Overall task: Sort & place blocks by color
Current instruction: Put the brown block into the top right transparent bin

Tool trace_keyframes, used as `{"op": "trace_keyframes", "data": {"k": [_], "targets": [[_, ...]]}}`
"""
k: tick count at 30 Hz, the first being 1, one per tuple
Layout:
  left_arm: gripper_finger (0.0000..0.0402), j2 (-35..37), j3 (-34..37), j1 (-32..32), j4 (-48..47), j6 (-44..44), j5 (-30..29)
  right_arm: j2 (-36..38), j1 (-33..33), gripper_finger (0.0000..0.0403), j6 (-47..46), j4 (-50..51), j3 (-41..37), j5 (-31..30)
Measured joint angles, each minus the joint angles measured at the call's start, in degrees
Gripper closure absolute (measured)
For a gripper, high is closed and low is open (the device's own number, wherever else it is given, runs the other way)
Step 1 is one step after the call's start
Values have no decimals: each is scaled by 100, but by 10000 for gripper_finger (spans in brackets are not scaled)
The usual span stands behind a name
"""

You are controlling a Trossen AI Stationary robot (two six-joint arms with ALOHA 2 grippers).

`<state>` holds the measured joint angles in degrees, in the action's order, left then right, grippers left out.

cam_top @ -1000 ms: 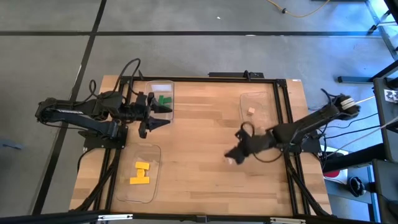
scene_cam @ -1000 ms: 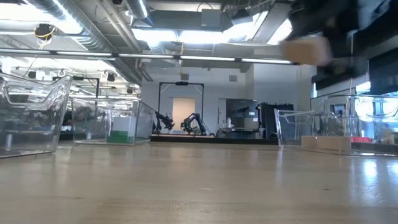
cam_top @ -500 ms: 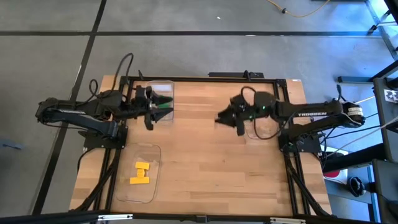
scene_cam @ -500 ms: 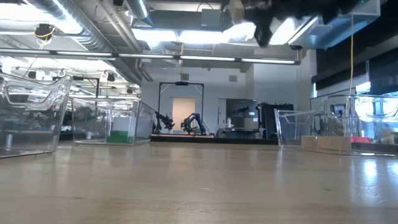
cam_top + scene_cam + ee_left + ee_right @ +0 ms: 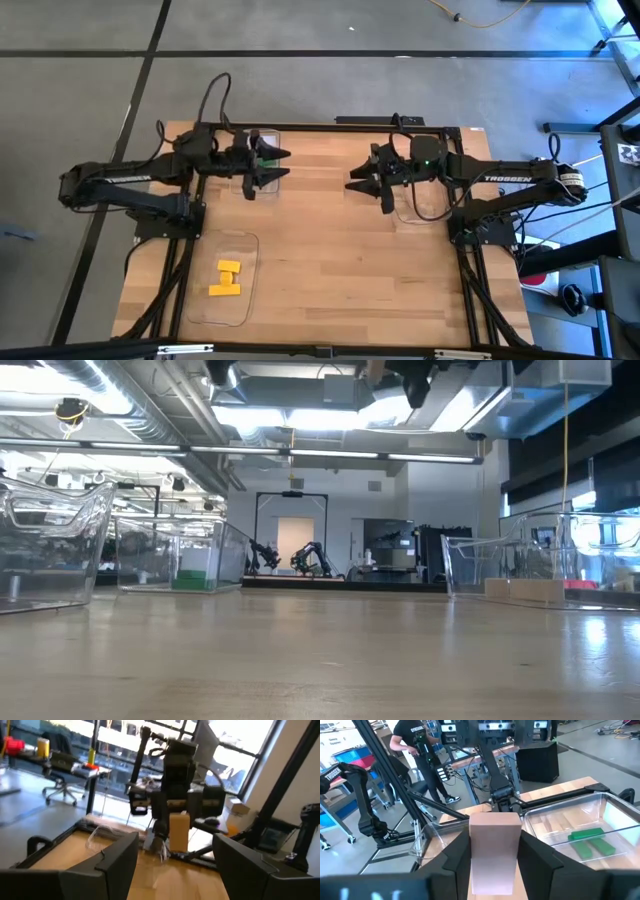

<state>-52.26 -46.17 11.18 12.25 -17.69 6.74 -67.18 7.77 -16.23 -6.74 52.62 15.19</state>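
Right pincer (image 5: 362, 188), pinching a pale tan block (image 5: 492, 851): the wrist view shows the cube seated squarely between the two dark fingers (image 5: 457, 855), which press on its opposite faces. A second before, this pincer was low over the wood, nearer the table's front edge. It now hangs high, so that in the low view only its underside shows at the upper border. In the last half second it has barely shifted. The clear tray (image 5: 420, 208) for tan pieces lies just behind the pincer, under its own forearm. In the low view at least one tan piece (image 5: 520, 590) rests in that tray. The lift is therefore done and the carry seems nearly so. The step left appears to be bringing the cube over the tray's rim and letting go.

Left pincer (image 5: 272, 165), directly opposite the right one and well apart from it: fingers spread, nothing between them. It has moved from beside the far-left tray (image 5: 262, 135) to over it. Green blocks (image 5: 590, 842) lie inside that tray, ahead of the right pincer and below the left.

Yellow blocks (image 5: 226, 279), far to the right pincer's front-left side, lie together in the near tray (image 5: 245, 240). No loose block is visible on the bare table (image 5: 330, 260), so the held cube may be among the last pieces to sort.
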Motion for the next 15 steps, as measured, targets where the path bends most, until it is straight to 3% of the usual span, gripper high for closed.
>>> {"op": "trace_keyframes", "data": {"k": [15], "targets": [[156, -99, 0, 85, 205, -15, 182, -2, 0, 275, -13, 68, 4, -8]]}}
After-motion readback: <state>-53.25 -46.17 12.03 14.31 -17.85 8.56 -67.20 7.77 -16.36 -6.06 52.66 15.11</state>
